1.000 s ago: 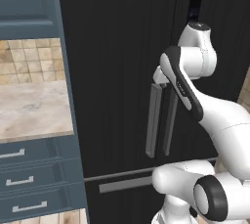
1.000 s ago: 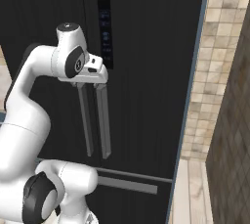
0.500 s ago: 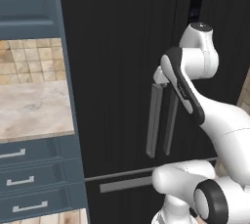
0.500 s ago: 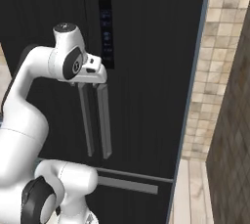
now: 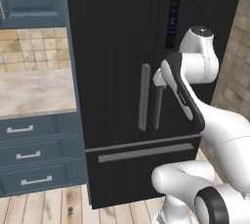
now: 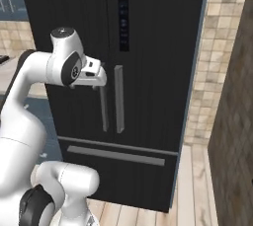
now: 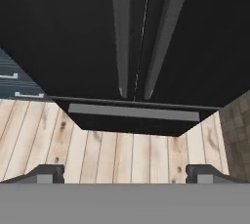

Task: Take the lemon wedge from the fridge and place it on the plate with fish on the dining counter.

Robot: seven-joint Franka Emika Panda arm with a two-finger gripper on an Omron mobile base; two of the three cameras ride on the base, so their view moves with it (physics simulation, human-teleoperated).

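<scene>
From the left base view we see the fridge (image 5: 127, 71) with both doors closed, our gripper (image 5: 157, 78) raised beside the top of its right-hand handle (image 5: 158, 106). From the right base view the gripper (image 6: 99, 76) sits at the handles' tops. In the hand view our fingertips (image 7: 49, 172) stand wide apart, holding nothing, above the wooden floor (image 7: 112, 157) and the bottom drawer (image 7: 132, 118).

The light is soft and even everywhere, with no bright spot and no glare. The black fridge (image 5: 122, 47) looks very dark and flat, with almost no shine on its doors. Shadows are faint. The pictures are a bit soft and grainy, but nothing is smeared or bent at the edges.
</scene>
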